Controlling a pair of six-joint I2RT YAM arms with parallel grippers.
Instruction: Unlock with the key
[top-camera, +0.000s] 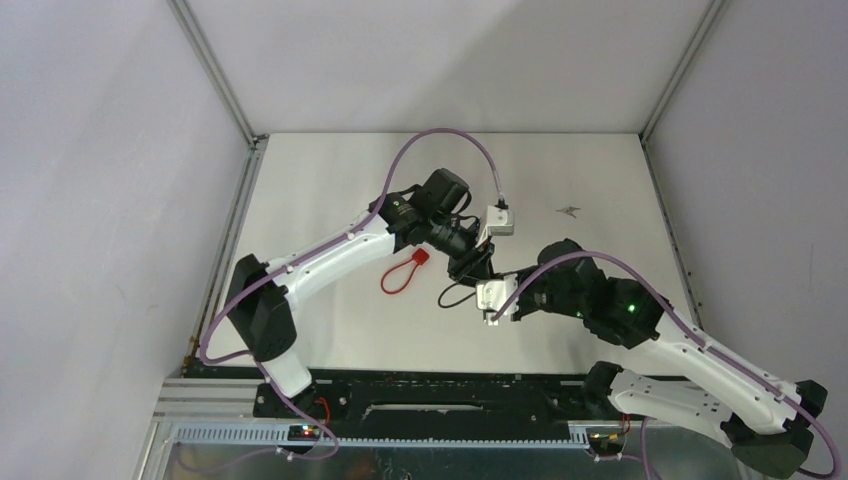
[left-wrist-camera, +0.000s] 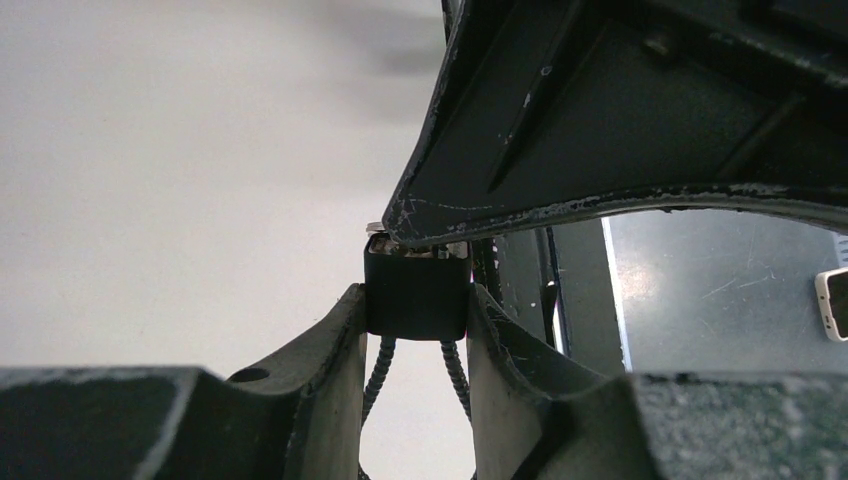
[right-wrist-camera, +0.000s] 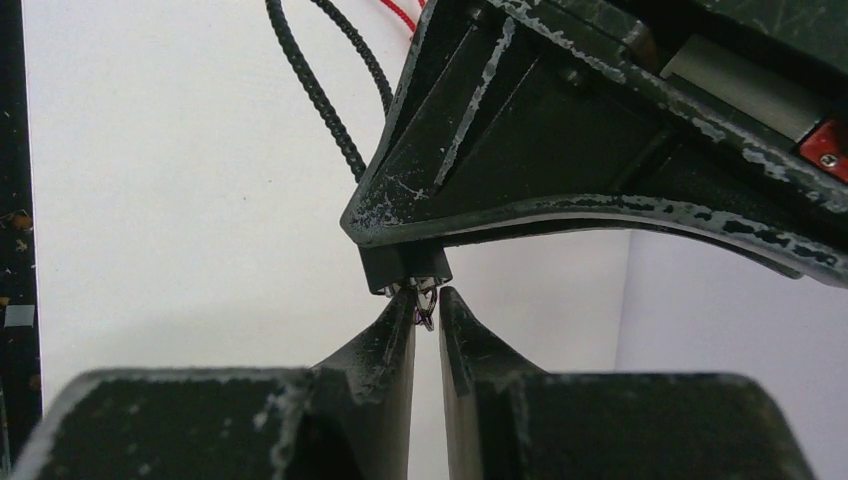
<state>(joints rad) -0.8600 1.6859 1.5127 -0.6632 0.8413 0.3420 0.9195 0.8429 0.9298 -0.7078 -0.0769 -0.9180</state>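
Surface: white table (top-camera: 320, 190) inside a box of pale walls (top-camera: 100, 150), with my two arms bolted at its near edge
Meeting point: both arms reach to the middle of the table, and my two pincers come tip to tip there
Grip, left: my left pincer (left-wrist-camera: 414, 305) is clamped on the padlock (left-wrist-camera: 415, 280), one finger pressed against each side of its black body
Padlock: it stands upright in my left wrist view, its top end tucked under my right pincer (right-wrist-camera: 428, 320), with a glint of metal at that end
Cable: a black cable (left-wrist-camera: 378, 385) leaves the padlock's lower end as two strands and runs down between my left fingers (left-wrist-camera: 340, 350); seen from above, its loop hangs in the air just beside the pincers
Key: the small metal key (right-wrist-camera: 425, 300) sits at the padlock's end face, between the tips of my right pincer; whether it is in the keyhole I cannot tell
Grip, right: jaws are drawn nearly together with a thin gap showing, the key in that gap and against one fingertip; whether they truly pinch it I cannot tell
Red loop: a red loop (top-camera: 398, 272) with a red tab lies flat on the table, near my left pincer on its left side and not touching it
Speck: a small dark speck (top-camera: 570, 210) lies toward the far right of the table, well apart from everything else and too small to name
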